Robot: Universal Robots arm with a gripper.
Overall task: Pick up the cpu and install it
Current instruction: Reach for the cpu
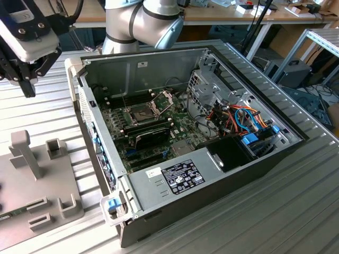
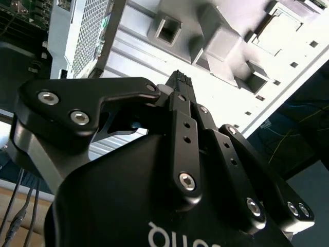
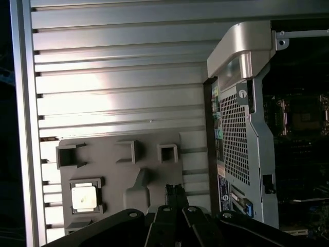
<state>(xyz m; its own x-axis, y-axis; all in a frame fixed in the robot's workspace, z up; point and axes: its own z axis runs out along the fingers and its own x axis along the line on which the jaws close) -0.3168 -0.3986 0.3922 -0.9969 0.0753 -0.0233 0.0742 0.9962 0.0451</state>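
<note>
First wrist view gives you the cpu (image 3: pixel 84 197): a small flat square with a pale silver-grey top, lying flat in a square recess of the grey fixture block (image 3: pixel 108 167). You see the gripper (image 3: pixel 175 189) hanging clear of the chip, its claw narrow, fingertips drawn together with nothing between them; both wrist views show you those closed tips. The block rests on the ribbed aluminium table (image 1: pixel 47 114), just beside the open computer case (image 1: pixel 159 66). Exterior view shows you the green motherboard (image 1: pixel 159 132) inside, its socket frame (image 1: pixel 144 112) with the plate tipped up, and orange and blue cables (image 1: pixel 241 119) nearby. Behind the table you have a wooden bench (image 1: pixel 222 17)
</note>
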